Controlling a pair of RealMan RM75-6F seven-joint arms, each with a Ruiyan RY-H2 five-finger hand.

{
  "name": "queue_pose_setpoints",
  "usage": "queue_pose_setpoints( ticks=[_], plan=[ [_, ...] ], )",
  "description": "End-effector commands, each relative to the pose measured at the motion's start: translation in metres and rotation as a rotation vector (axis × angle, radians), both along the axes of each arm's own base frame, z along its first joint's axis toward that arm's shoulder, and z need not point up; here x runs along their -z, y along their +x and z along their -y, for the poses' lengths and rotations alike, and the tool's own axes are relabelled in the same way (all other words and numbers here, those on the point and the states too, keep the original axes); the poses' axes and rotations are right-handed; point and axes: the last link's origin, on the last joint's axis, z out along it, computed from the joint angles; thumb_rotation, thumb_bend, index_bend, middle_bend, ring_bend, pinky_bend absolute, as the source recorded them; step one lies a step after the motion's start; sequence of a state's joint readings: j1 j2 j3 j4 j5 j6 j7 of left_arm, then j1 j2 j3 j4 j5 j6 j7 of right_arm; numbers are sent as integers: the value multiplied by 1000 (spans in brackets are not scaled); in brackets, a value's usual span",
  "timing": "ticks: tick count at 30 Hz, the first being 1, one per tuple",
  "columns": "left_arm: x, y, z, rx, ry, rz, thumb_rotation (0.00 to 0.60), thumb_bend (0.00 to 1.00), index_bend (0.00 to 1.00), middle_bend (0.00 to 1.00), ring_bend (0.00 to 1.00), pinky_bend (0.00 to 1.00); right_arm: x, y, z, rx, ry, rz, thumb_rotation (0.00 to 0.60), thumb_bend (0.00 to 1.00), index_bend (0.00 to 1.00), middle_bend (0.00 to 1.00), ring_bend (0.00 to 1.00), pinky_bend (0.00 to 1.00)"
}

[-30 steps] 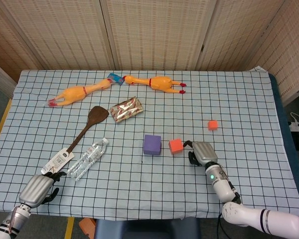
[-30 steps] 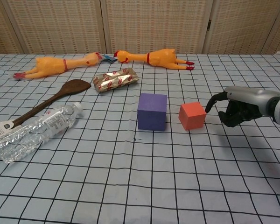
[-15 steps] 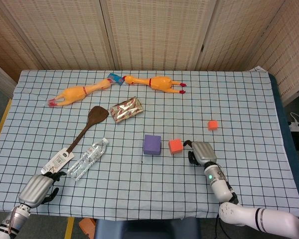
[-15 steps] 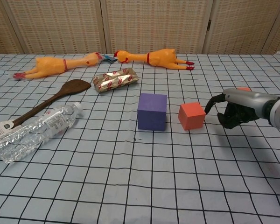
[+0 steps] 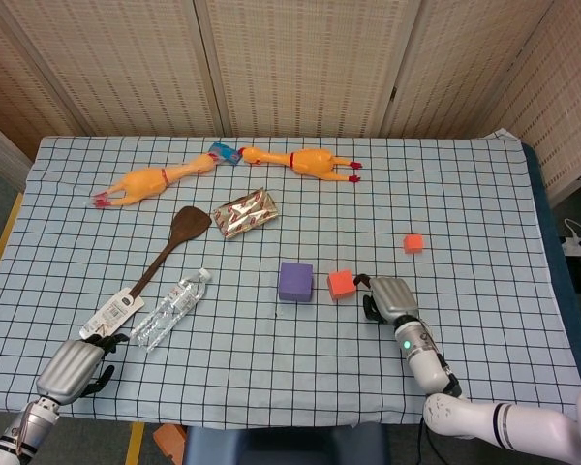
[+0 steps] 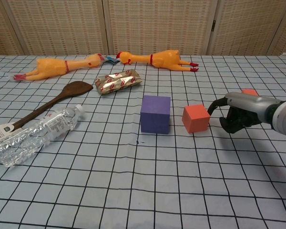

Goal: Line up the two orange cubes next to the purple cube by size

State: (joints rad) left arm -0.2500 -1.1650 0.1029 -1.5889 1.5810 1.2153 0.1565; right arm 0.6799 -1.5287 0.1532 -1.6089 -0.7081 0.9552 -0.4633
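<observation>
**The big orange cube got a little nudge**

The right hand (image 6: 237,112) slid a bit toward the purple cube (image 6: 155,114). Its fingers were curled in and held nothing, and one fingertip sat right at the side of the big orange cube (image 6: 196,118). That cube moved a tiny bit closer to the purple one, but a small gap was left between them. It looked like the hand was pushing the cube into line.

The small orange cube (image 5: 413,242) stayed well apart, farther back on the checked cloth (image 5: 484,194). It was not in the row yet, so about half the job was left.

The left hand (image 5: 73,367) rested at the near edge, fingers curled, holding nothing.
</observation>
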Motion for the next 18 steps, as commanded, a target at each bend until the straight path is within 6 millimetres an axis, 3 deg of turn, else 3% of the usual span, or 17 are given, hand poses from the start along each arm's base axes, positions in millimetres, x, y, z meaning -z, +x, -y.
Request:
queue_pose_setpoints(
  ticks=[1,18],
  plan=[
    [0,0,0,0,0,0,600,479,260,395,367,606,0,0,0,-1,1,1,600,658,271,935,867,970],
    [0,0,0,-1,-1,-2,600,479,261,395,367,606,9,1,-1,-5,28,21,600,659,261,937,867,970]
  ],
)
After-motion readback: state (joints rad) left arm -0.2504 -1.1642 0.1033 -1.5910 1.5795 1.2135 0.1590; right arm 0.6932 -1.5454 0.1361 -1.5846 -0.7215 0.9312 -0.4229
